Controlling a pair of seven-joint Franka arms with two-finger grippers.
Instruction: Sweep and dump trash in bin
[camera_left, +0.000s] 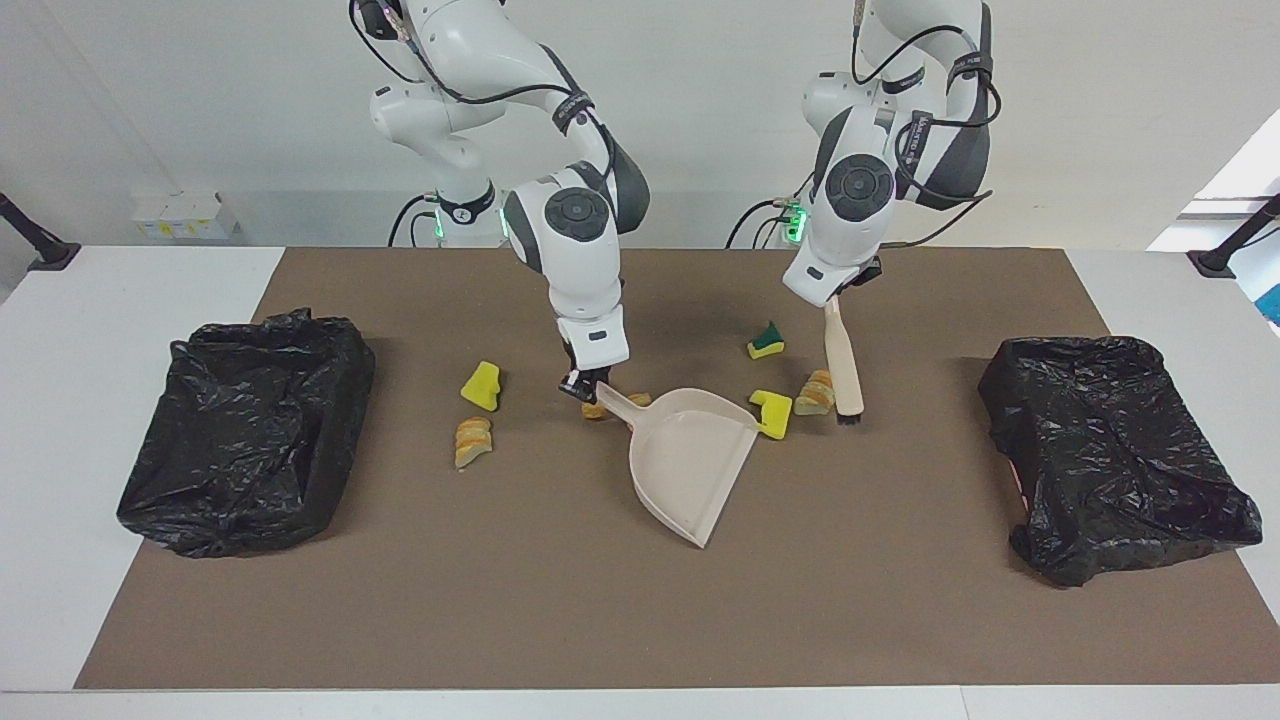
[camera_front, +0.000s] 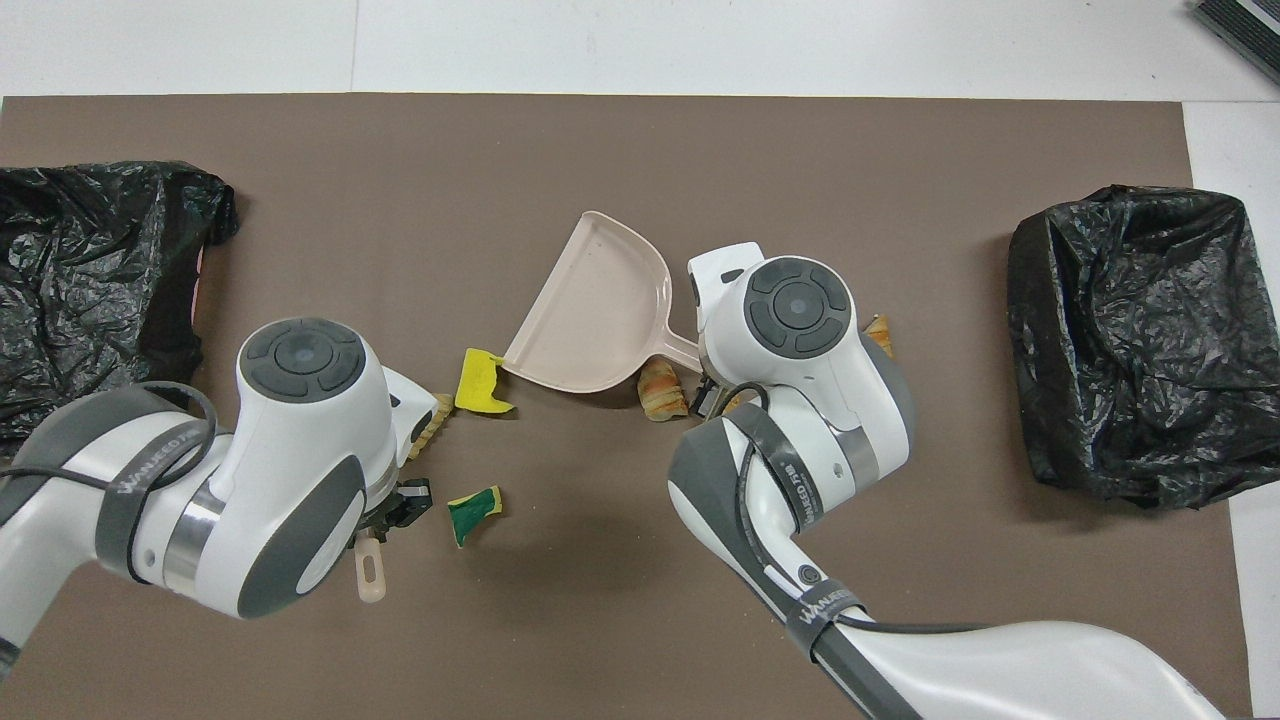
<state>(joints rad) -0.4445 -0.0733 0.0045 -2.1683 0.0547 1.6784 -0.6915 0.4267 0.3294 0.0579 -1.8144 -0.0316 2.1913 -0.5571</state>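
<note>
My right gripper (camera_left: 584, 384) is partly open at the handle of the beige dustpan (camera_left: 690, 460), which lies flat on the mat. A yellow sponge chunk (camera_left: 772, 412) touches the pan's rim. Beside it lies a bread roll (camera_left: 815, 393), with the brush (camera_left: 846, 370) on its other flank, bristles down. My left gripper (camera_left: 837, 298) is shut on the brush handle. A green-sided sponge (camera_left: 766, 343) sits nearer the robots. Rolls (camera_left: 600, 408) lie by the pan's handle. Another yellow sponge (camera_left: 482, 385) and roll (camera_left: 473, 442) lie toward the right arm's end. In the overhead view the dustpan (camera_front: 595, 320) meets the sponge (camera_front: 482, 380).
Two bins lined with black bags stand on the brown mat, one (camera_left: 245, 430) at the right arm's end and one (camera_left: 1115, 455) at the left arm's end. The brown mat stretches bare from the dustpan to the table edge farthest from the robots.
</note>
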